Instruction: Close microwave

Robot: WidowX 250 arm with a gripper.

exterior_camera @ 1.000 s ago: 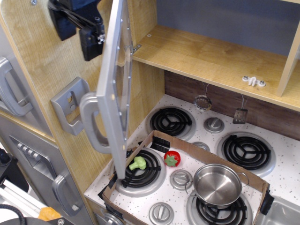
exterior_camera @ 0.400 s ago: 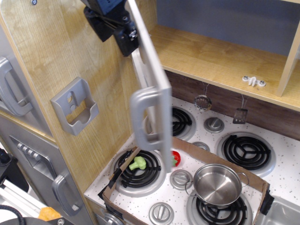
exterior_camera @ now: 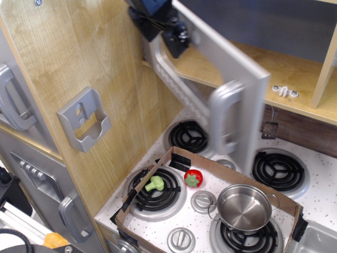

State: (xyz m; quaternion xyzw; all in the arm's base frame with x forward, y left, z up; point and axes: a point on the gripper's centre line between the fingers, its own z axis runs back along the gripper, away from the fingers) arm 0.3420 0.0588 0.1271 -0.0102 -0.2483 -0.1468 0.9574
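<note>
While the gripper, finger spread unclear, presses the microwave door half-shut, pushing flush comes next.

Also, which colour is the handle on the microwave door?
Silver-grey, matching the microwave door; its handle shows, slightly motion-blurred, in the observation.image view.

Pot in box on stovetop
</note>
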